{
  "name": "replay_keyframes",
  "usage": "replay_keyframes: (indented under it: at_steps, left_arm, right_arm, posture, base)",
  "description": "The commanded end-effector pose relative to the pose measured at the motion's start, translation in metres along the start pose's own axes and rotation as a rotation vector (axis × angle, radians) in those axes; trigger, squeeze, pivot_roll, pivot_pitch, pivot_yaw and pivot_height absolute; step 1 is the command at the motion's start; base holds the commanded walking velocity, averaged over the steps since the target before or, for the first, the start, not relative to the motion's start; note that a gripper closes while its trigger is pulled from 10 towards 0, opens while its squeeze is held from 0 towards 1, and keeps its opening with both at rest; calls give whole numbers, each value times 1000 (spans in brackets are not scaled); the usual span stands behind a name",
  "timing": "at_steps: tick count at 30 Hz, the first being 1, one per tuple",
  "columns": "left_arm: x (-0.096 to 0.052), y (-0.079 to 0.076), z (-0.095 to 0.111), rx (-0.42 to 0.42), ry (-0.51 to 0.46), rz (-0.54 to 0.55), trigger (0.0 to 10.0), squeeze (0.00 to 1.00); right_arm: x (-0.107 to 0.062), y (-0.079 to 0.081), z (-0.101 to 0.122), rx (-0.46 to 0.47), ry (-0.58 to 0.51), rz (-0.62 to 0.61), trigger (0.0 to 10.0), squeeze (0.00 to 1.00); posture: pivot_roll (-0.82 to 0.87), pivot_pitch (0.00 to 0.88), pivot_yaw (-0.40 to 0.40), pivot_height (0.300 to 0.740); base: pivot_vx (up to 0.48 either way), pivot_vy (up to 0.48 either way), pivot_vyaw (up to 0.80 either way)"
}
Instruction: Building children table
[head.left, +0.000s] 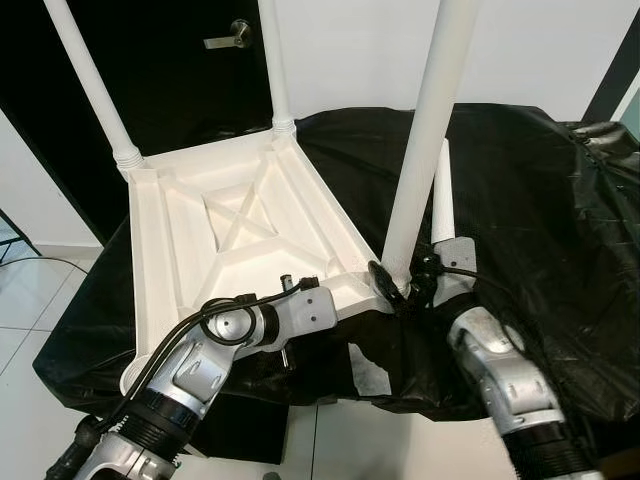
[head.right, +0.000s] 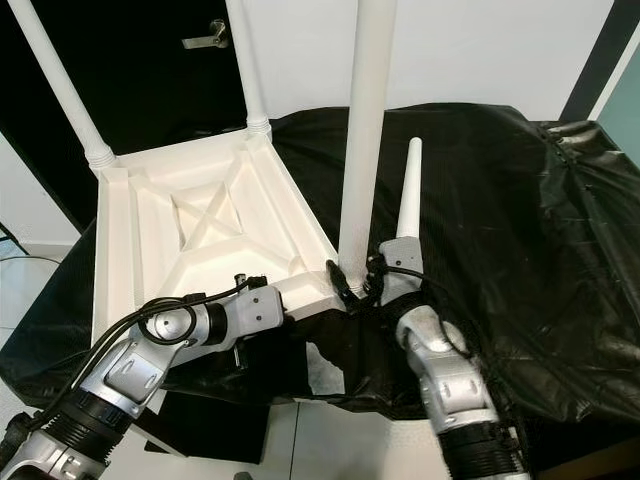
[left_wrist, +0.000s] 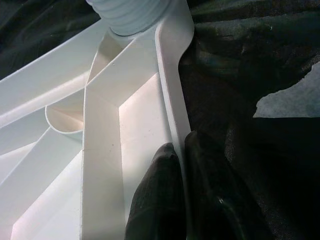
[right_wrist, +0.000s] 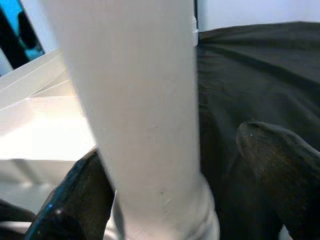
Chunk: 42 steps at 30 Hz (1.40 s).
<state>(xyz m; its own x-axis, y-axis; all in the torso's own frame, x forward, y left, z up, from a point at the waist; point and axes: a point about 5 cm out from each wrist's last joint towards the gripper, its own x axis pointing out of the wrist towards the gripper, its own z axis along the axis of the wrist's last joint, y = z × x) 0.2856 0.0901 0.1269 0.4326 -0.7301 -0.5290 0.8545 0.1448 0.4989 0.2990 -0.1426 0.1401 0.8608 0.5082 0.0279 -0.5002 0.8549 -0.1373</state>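
The white children's table (head.left: 240, 225) lies upside down on a black-covered surface (head.left: 540, 200). Two legs (head.left: 92, 85) stand upright at its far corners. A third leg (head.left: 430, 130) stands in the near right corner socket. My right gripper (head.left: 400, 280) is open around this leg's base; one finger (right_wrist: 75, 200) touches it, the other (right_wrist: 280, 165) stands apart. A loose fourth leg (head.right: 408, 190) lies on the cover just behind that gripper. My left gripper (left_wrist: 180, 142) is shut on the table's near rim (left_wrist: 172, 75), close to the same corner.
A black door with a lever handle (head.left: 228, 38) stands behind the table, beside a white wall. Tiled floor (head.left: 30, 300) lies to the left. The cover has a torn gap (head.left: 372, 372) at the front edge, between my arms.
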Motion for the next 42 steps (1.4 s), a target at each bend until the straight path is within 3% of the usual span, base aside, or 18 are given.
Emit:
replay_keyframes:
  at_steps: [1, 13, 14, 15, 27, 28, 29, 30, 34, 35, 36, 42]
  left_arm:
    - [-3, 16, 3, 46, 7, 143, 10000, 0]
    - [2, 20, 7, 73, -3, 136, 10000, 0]
    - [3, 20, 7, 74, -3, 134, 10000, 0]
    - [3, 19, 7, 73, -3, 133, 10000, 0]
    - [7, 10, 7, 51, -14, 111, 10000, 0]
    - [7, 9, 7, 39, -18, 104, 10000, 0]
    - [8, 7, 6, 29, -18, 93, 10000, 0]
    - [9, 6, 5, 21, -17, 85, 10000, 0]
    - [9, 4, 3, 4, -17, 76, 10000, 0]
    - [9, 4, 4, -22, -30, 61, 10000, 686]
    - [8, 4, 5, -40, -39, 50, 10000, 1000]
    - [6, 4, 8, -98, -70, 23, 10000, 1000]
  right_arm:
    - [6, 1, -1, -21, 7, 89, 10000, 0]
    - [26, -4, -2, -100, 34, 281, 10000, 0]
    - [26, -5, -3, -102, 36, 290, 2706, 0]
    - [26, -7, -4, -99, 39, 292, 0, 0]
    - [20, -7, -16, -35, 44, 254, 0, 0]
    - [20, -6, -18, -13, 43, 242, 1412, 0]
    - [20, -4, -19, 14, 35, 221, 7255, 0]
    - [20, -2, -19, 34, 27, 196, 10000, 0]
    - [20, 0, -21, 61, 26, 148, 10000, 0]
    - [20, 0, -22, 77, 31, 115, 10000, 0]
    - [19, 1, -23, 89, 34, 92, 10000, 0]
    - [18, 1, -25, 95, 23, 14, 10000, 0]
  posture:
    - [-36, 0, 43, 740]
    - [-39, 0, 53, 740]
    - [-35, 0, 47, 740]
    - [-33, 0, 45, 740]
    - [-29, 0, 41, 740]
    - [-31, 0, 42, 740]
    - [-31, 0, 39, 740]
    - [-31, 0, 37, 740]
    - [-32, 0, 36, 740]
    - [-34, 0, 37, 740]
    - [-34, 0, 37, 740]
    - [-39, 0, 38, 740]
  base:
    - [0, 0, 0]
    - [0, 0, 0]
    - [0, 0, 0]
    - [0, 0, 0]
    - [0, 0, 0]
    - [0, 0, 0]
    - [0, 0, 0]
    - [0, 0, 0]
    - [0, 0, 0]
    - [0, 0, 0]
    - [0, 0, 0]
    - [0, 0, 0]
